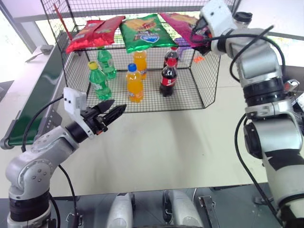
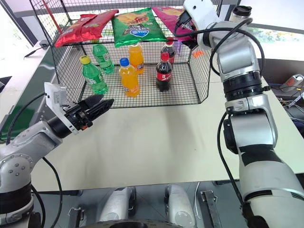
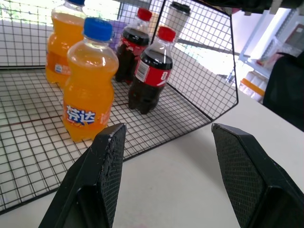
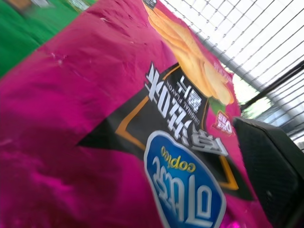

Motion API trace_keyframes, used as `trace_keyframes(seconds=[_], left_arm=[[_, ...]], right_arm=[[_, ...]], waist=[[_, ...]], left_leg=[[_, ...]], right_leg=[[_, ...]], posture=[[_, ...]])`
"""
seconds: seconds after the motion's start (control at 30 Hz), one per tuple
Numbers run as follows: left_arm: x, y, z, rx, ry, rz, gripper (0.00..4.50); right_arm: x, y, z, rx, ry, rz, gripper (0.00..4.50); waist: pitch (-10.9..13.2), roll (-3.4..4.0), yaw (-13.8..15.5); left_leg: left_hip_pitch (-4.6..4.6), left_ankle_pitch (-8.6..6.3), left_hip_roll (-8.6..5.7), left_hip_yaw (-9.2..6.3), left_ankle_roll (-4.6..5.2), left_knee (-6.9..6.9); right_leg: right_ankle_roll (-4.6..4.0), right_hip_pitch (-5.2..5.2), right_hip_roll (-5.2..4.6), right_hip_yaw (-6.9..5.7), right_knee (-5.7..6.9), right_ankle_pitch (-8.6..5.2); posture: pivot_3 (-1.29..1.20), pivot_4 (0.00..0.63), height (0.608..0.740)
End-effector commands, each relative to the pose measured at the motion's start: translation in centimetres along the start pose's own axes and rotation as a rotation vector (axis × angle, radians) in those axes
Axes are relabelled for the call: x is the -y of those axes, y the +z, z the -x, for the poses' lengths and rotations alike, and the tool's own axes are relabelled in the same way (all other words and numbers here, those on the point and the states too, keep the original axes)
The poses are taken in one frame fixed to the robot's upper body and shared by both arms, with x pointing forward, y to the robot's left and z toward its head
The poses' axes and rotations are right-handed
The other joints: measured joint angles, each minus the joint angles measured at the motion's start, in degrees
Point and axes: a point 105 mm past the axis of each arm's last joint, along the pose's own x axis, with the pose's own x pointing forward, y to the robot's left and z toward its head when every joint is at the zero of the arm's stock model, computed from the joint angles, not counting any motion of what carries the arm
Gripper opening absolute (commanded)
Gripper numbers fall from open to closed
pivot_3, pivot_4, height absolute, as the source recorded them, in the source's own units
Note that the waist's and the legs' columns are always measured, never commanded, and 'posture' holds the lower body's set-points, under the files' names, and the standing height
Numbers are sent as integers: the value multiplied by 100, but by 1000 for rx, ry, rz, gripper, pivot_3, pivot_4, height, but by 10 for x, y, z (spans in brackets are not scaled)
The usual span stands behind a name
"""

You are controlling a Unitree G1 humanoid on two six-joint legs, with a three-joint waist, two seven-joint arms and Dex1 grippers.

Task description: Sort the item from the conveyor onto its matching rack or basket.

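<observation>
The item, a magenta-pink chip bag [image 1: 182,23] with a blue logo [image 4: 183,187], lies at the right end of the rack's upper mesh shelf. My right gripper [image 1: 199,38] reaches in at that end of the shelf and is open. One black finger [image 4: 270,171] stands clear beside the bag, and the bag hides the other. My left gripper [image 1: 113,112] hovers open over the table in front of the rack [image 1: 205,90], with nothing between its fingers [image 3: 110,166]. The dark-green conveyor [image 1: 35,102] runs along the left.
Red chip bags [image 1: 92,32] and a green one [image 1: 146,32] lie on the same shelf. Green bottles [image 1: 99,80], orange bottles [image 1: 134,84] and cola bottles [image 1: 167,78] stand on the rack's mesh floor. Bare pale tabletop [image 1: 166,147] stretches in front.
</observation>
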Motion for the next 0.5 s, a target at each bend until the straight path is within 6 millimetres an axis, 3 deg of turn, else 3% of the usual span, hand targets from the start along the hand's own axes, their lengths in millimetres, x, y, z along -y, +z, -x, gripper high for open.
trace_keyframes(seconds=[0.03, 0.23, 0.5], left_arm=[[5, 3, -2, 31, -13, -15, 2985], [3, -4, -3, 30, 9, 5, 2985], [1, -10, -2, 27, 39, 20, 2985]], right_arm=[[8, 23, 13, 73, 71, -36, 3711], [-12, 37, 8, 132, 203, -69, 3711], [-27, 24, -8, 96, 302, -231, 3711]], waist=[[0, 0, 6], [0, 1, -8], [0, 1, 13]], left_leg=[[0, 0, 0, 0, 0, 0], [-2, -1, 0, 2, 1, -1], [-3, -2, 2, 3, 4, -2]], right_leg=[[0, 0, 0, 0, -1, 0], [0, 0, 0, 0, -7, 0], [0, 0, 1, 0, -9, 0]], posture=[[0, 150, 740], [0, 150, 740], [0, 150, 740]])
